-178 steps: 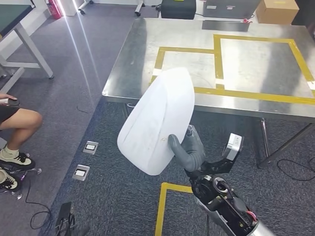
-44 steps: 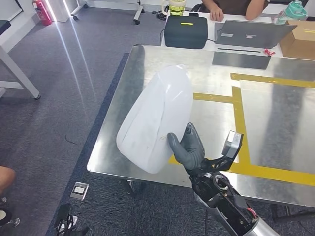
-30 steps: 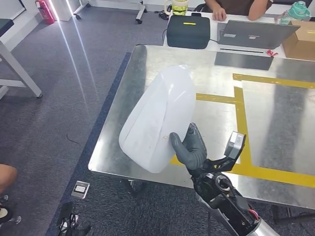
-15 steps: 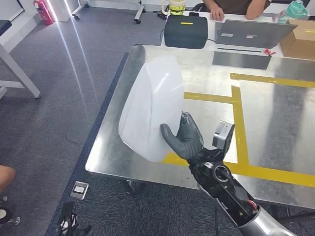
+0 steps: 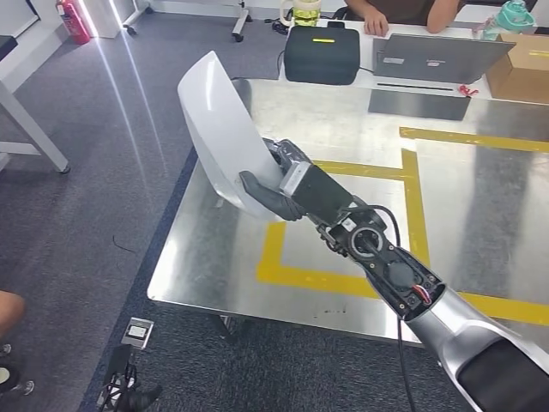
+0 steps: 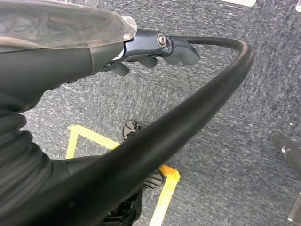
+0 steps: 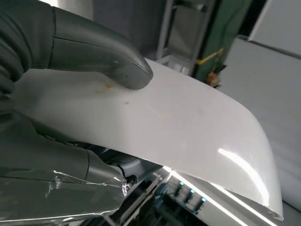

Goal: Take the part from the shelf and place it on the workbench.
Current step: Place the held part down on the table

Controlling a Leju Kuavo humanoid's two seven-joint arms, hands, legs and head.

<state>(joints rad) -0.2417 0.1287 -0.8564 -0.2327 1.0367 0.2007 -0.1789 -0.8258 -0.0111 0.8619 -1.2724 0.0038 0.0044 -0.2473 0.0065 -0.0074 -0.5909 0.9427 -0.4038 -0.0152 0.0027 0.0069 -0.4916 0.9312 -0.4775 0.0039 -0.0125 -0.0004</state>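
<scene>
While the right hand grips the white part tilted above the workbench, the left hand is empty.

Robotics lab or workshop with office corner. Steel-topped desk at centre of frame, marked with yellow tape outlines; more yellow tape on floor. Grey carpet floor with floor socket plate at lower left. Red fire extinguisher at upper left. Along top edge: laptop, black case, cardboard box, person seated. Leg of another desk at left.
</scene>
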